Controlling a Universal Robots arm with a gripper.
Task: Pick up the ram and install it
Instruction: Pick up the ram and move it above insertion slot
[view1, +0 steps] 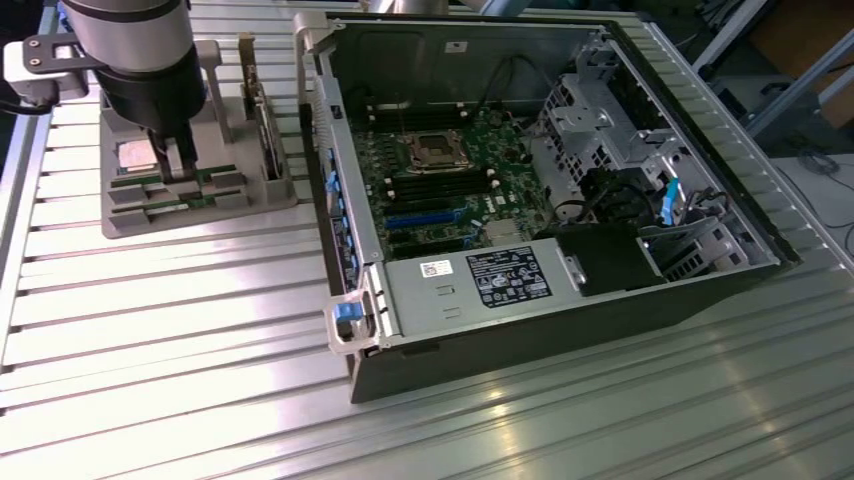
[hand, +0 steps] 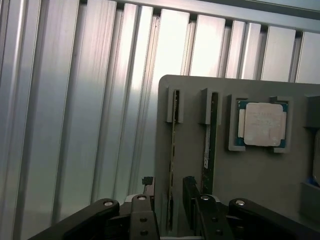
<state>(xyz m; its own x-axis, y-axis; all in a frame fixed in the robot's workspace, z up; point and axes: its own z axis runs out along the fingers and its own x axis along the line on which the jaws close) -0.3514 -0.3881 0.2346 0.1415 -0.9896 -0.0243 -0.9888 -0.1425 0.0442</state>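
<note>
A silver bench (view1: 160, 330) with long ridges carries everything. On the exterior view's left sits a grey holder (view1: 134, 222). A square silver chip (view1: 138, 155) rests in a pocket of the holder. A tall card (view1: 267, 120) stands upright in it too. Beside the holder, an open dark computer case (view1: 534, 335) lies on the bench. Inside is a green board (view1: 461, 195) with a square socket (view1: 437, 150) and blue slots (view1: 427, 218). A silver power box (view1: 467, 285) fills the end nearest the camera. A blue clip (view1: 348, 310) sits at the case's corner.
</note>
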